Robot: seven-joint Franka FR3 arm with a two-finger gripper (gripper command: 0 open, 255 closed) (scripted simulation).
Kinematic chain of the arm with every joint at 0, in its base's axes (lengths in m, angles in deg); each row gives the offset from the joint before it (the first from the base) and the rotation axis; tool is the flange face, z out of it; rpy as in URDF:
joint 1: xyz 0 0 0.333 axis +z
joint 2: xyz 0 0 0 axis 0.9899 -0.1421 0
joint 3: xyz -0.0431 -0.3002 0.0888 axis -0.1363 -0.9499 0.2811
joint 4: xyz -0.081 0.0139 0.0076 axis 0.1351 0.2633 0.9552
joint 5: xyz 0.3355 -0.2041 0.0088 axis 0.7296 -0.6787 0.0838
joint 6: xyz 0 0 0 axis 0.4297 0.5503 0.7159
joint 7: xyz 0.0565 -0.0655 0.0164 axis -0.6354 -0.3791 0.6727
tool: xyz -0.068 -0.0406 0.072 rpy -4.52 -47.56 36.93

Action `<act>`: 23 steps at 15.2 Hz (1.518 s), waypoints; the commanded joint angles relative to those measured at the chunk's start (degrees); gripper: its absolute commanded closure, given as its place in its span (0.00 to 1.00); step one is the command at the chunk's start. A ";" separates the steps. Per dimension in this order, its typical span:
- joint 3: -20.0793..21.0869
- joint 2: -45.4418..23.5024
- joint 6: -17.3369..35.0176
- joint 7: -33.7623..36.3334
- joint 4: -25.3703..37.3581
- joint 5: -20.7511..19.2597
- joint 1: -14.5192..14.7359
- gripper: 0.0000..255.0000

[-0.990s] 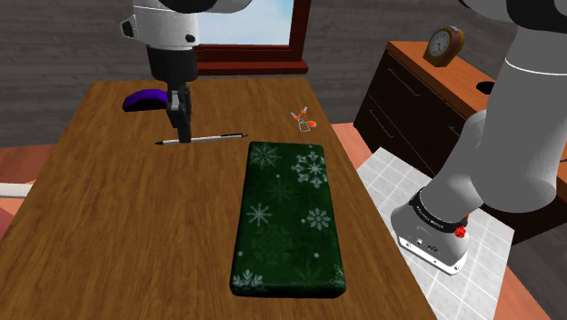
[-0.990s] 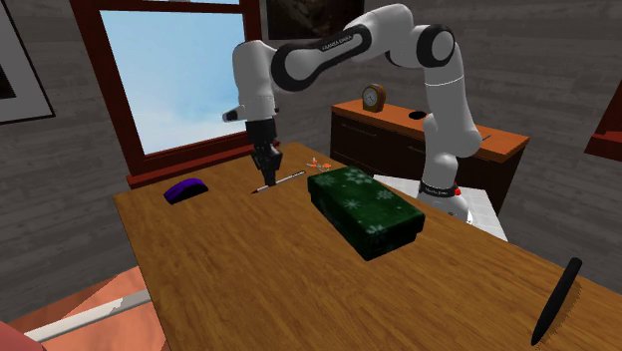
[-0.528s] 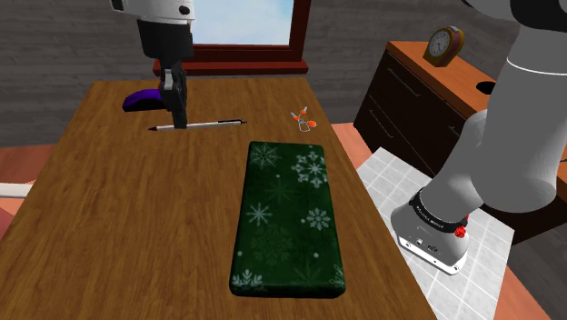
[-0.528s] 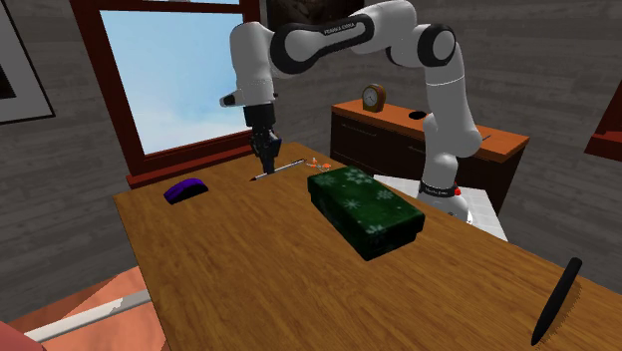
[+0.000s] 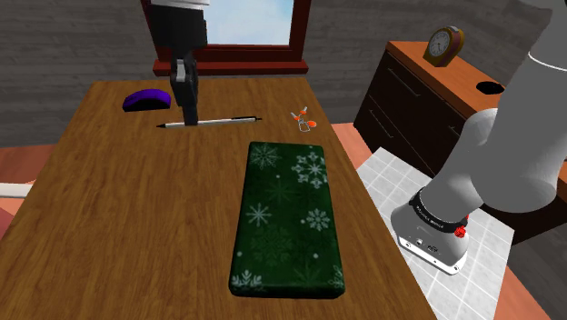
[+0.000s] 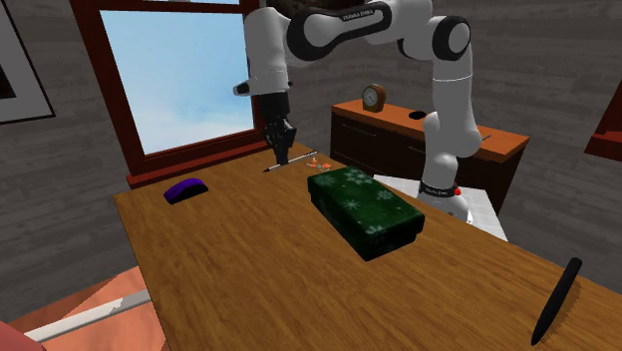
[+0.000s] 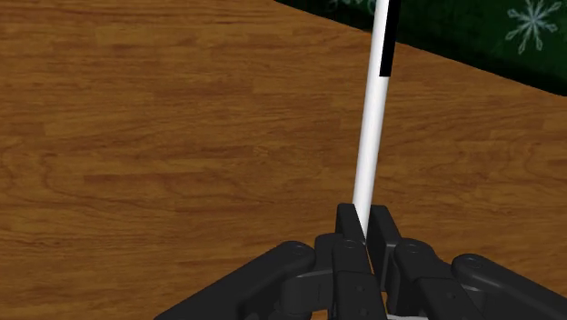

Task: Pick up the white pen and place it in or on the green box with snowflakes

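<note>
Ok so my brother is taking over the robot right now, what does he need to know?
Gripper: jaws shut on the white pen, which appears to be held just above the table.
Green snowflake box: lying flat on the table with nothing on top; the pen is beyond its far end in the shoulder view.
Done: the pen is grasped.
Left: carry it over the box, lower it onto the top, open the jaws.
Ignore the black pen at the table's edge.
</note>
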 commanded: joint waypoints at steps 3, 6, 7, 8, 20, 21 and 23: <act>0.86 9.24 2.25 0.32 -11.01 2.65 0.31 1.00; 1.46 15.67 3.14 0.68 -17.91 4.67 0.88 1.00; 1.65 17.77 3.30 0.85 -20.03 5.35 1.13 1.00; 1.84 19.86 3.40 1.04 -22.07 6.03 1.42 1.00; 3.29 27.60 9.19 0.70 -35.08 9.56 3.29 1.00; 3.37 27.42 9.95 0.51 -35.67 9.65 3.33 1.00; 3.55 27.01 11.47 0.15 -36.83 9.82 3.39 1.00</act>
